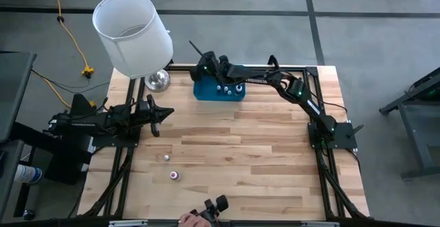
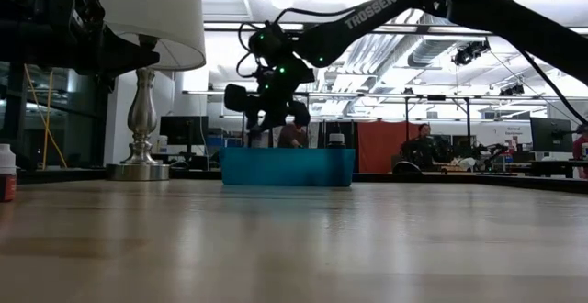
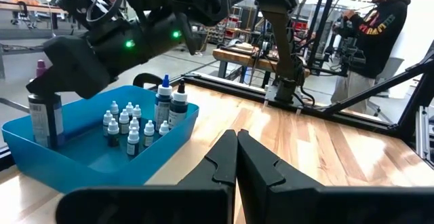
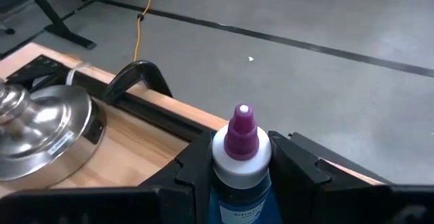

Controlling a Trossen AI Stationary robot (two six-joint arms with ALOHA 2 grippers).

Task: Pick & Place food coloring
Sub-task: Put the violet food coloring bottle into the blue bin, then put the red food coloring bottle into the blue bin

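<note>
While most of the food coloring already stands in the blue tray (image 1: 206, 93) at the upper middle of the high view, I judge the task is well along but not finished. My right gripper (image 4: 239, 176) hangs over the tray's left end, with its fingers clamped on a purple-capped bottle (image 4: 241, 157); I cannot tell whether it is going in or coming out. My left gripper (image 3: 237, 161) waits at the left of the table with fingers together and empty. Two small bottles (image 1: 174, 176) lie on the bare wood at the lower centre of the high view, well apart from the tray; they remain to be picked
</note>
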